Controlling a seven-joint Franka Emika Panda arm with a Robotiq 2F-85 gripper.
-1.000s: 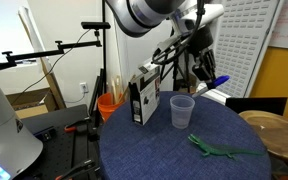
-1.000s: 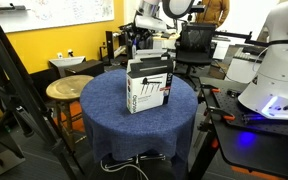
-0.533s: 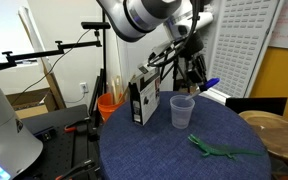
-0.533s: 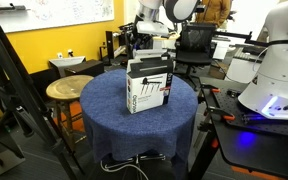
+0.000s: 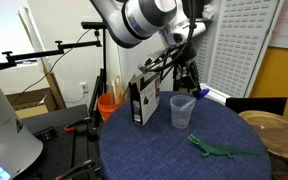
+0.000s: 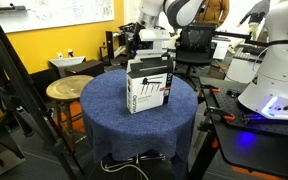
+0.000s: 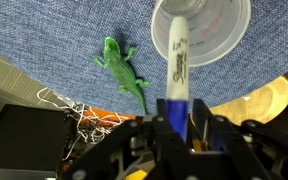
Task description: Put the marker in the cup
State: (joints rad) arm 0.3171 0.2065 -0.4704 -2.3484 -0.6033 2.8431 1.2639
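Leftward and lower was where the arm (image 5: 144, 18) had gone since a second before, bringing the marker (image 5: 201, 93) from well right of the cup (image 5: 182, 110) to over its open mouth.

The round bench (image 5: 154, 150), draped in blue cloth, carried everything, and it showed in both exterior views (image 6: 109, 100). The black-and-white carton (image 5: 142, 100) stood upright on the left side of it; in an exterior view that carton (image 6: 149, 85) hid the cup from me. An orange bucket (image 5: 108, 104) sat beyond the bench's far left edge. The cup stood upright just right of the carton, apart from it. The green lizard (image 5: 216, 150) lay flat on the cloth, nearer than the cup and to its right.

In the wrist view the fingers (image 7: 160, 130) were closed on the marker's blue end, and the whitish barrel (image 7: 177, 55) reached out over the cup's open mouth (image 7: 219, 40), with the lizard (image 7: 124, 72) off to the left. The marker's tip was inside the cup.
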